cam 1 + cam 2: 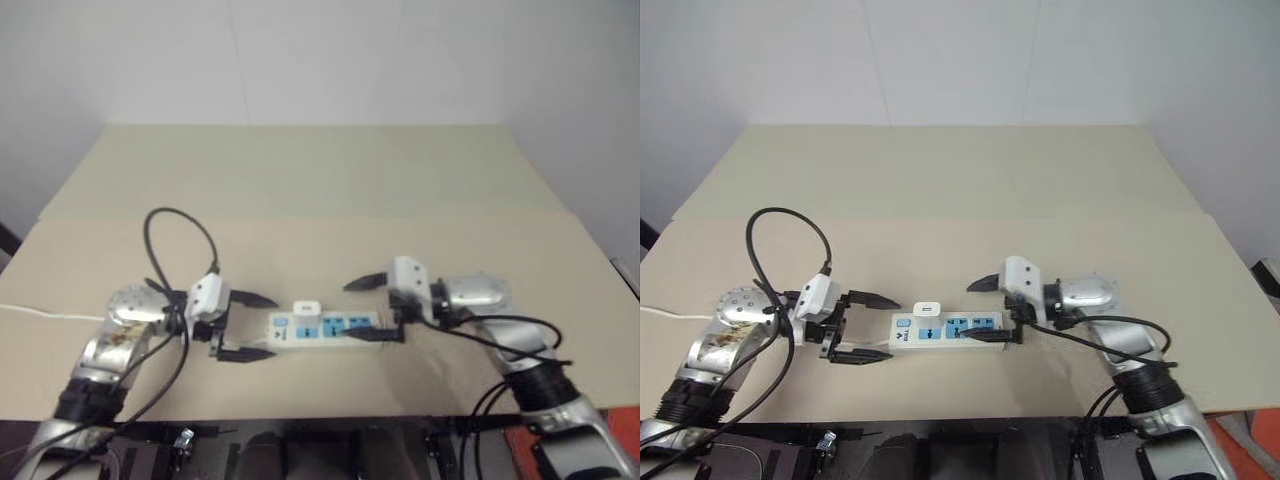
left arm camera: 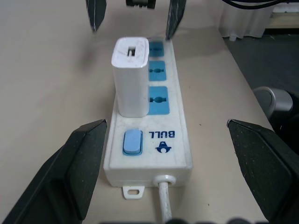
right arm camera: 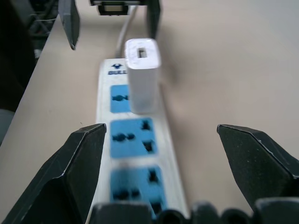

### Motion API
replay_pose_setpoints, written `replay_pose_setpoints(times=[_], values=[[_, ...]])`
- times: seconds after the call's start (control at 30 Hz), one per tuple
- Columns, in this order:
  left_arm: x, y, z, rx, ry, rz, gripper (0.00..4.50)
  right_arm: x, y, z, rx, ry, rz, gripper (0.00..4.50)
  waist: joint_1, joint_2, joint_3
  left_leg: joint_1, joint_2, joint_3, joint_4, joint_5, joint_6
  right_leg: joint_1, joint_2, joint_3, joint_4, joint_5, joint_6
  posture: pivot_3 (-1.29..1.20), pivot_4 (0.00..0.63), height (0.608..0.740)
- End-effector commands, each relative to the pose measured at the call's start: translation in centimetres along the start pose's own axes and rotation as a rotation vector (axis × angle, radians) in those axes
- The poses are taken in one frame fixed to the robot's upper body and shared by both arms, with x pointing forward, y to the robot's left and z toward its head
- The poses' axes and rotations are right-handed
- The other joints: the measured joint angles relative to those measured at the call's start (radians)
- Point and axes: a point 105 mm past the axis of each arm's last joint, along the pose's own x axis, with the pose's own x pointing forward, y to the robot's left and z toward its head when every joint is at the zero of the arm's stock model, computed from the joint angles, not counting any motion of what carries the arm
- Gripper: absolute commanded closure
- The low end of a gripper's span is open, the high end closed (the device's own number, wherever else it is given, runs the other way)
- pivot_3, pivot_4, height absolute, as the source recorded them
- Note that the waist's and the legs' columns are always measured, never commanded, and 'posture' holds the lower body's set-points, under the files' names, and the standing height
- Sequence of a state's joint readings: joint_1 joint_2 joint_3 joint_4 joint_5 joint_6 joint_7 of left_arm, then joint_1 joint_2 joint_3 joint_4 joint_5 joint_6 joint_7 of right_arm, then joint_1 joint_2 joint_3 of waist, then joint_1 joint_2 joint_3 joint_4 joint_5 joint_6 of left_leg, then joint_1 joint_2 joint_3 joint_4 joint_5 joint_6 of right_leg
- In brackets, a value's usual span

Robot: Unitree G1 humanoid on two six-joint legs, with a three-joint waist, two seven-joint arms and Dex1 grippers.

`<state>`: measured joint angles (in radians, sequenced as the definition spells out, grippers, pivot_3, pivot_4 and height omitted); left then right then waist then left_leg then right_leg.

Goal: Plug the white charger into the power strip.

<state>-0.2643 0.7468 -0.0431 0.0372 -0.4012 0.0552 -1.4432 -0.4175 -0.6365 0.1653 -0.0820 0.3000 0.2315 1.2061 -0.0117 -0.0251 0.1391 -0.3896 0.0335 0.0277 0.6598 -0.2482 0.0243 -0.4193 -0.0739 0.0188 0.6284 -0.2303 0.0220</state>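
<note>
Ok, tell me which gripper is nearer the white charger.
Left. The left gripper hangs open just off the switch end of the power strip, where the white charger stands plugged in; the right gripper is open at the far end.

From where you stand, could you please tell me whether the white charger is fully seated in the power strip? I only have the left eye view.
Observer: Yes. The left wrist view shows the white charger standing upright with its base against the power strip, and no prongs are showing.
Operator: Thank you. Which socket is it in?
Observer: The one nearest the switch. In the right wrist view the other two blue sockets are free.
Operator: Is either end effector touching it?
Observer: No. The wrist views show the left end effector and the right end effector both open, with their fingers clear of the charger.
</note>
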Motion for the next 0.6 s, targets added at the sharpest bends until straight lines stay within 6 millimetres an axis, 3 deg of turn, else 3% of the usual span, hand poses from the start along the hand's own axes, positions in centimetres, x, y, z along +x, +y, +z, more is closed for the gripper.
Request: replay_pose_setpoints(times=[0.03, 0.23, 0.6], values=[[-1.7, 0.3, 1.5, 0.032, -0.018, 0.055, 0.02, -2.6, -0.7, 1.3, -0.032, -0.011, -0.06, 0.0, 0.0, 0.0, 0.0, 0.0, 0.0, 0.0, 0.0, 0.0, 0.0, 0.0, 0.0, 0.0, 0.0, 0.0, 0.0, 0.0, 0.15, 0.74], [-4.0, -0.4, 1.8, 0.013, 0.011, 0.126, 0.02, -6.2, -0.5, 0.5, -0.016, 0.081, -0.108, 0.0, 0.0, 0.0, 0.001, 0.0, 0.0, 0.001, 0.0, 0.0, 0.0, 0.0, 0.0, 0.0, -0.001, 0.0, 0.0, 0.0, 0.15, 0.74], [-5.8, -1.4, 1.5, -0.024, 0.048, 0.187, 0.02, -8.9, -0.5, -0.2, 0.016, 0.143, -0.212, 0.0, 0.001, -0.001, 0.002, 0.001, 0.0, 0.002, 0.0, 0.0, 0.0, 0.0, 0.0, 0.001, -0.001, -0.001, 0.002, 0.0, 0.15, 0.74]])
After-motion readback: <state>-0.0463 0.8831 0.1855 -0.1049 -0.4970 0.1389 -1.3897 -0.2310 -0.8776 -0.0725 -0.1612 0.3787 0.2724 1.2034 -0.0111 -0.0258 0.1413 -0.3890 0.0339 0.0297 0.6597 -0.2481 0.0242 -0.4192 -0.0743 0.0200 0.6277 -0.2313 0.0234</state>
